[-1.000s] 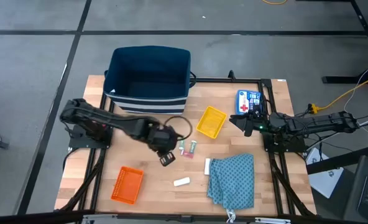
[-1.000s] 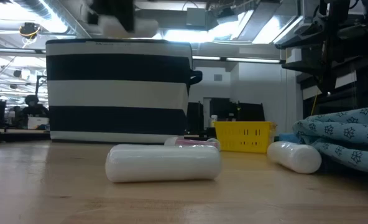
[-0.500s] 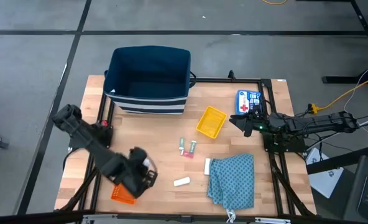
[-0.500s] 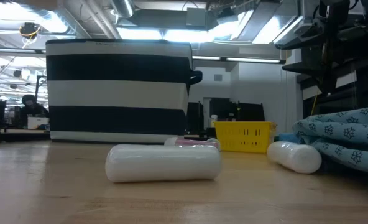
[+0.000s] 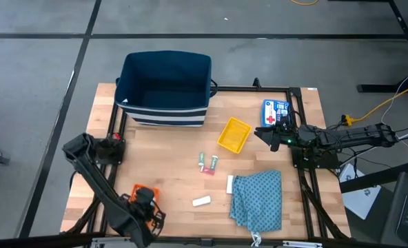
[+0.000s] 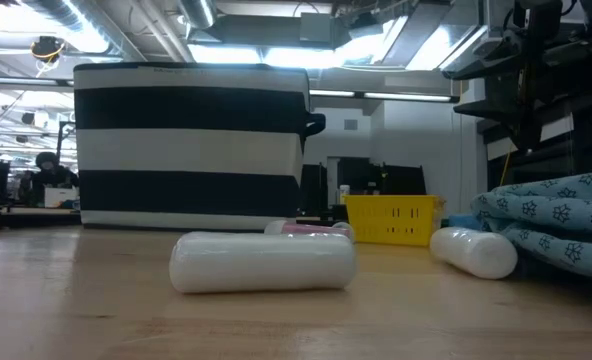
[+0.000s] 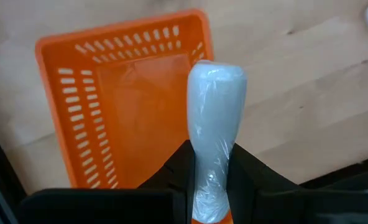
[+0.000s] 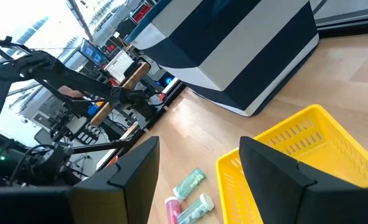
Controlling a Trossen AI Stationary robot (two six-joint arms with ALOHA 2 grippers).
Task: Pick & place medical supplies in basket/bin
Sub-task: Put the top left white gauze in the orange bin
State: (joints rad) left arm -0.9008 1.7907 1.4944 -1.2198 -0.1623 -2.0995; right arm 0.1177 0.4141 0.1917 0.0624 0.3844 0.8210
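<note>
My left gripper (image 5: 143, 209) hangs over the orange basket (image 7: 109, 118) at the table's near left, shut on a white plastic-wrapped roll (image 7: 214, 118). Two more white rolls (image 5: 201, 201) (image 5: 230, 183) lie on their sides on the wood, next to the teal patterned cloth (image 5: 258, 198). Small green and pink tubes (image 5: 207, 164) lie at the table's middle. My right gripper (image 5: 262, 135) waits open at the right, level above the table, next to the yellow basket (image 5: 233, 134). My left gripper pinches one end of the white roll (image 7: 209, 177) between its two fingers. The fingers point down from above and lie along the roll. The rest of the roll sticks out past the fingertips, its free end (image 7: 216, 74) over the orange basket's right rim.
A navy bin with white stripes (image 5: 166, 88) stands at the far left of the table. A blue first-aid pack (image 5: 276, 112) lies at the far right. In the low view one roll (image 6: 264, 262) lies in front, with the cloth (image 6: 561, 220) at the right.
My left gripper has swung from beside the tubes at the table's middle toward the near left corner, sinking and rolling about its own axis. It stays shut on the white roll, which now hangs over the orange basket.
</note>
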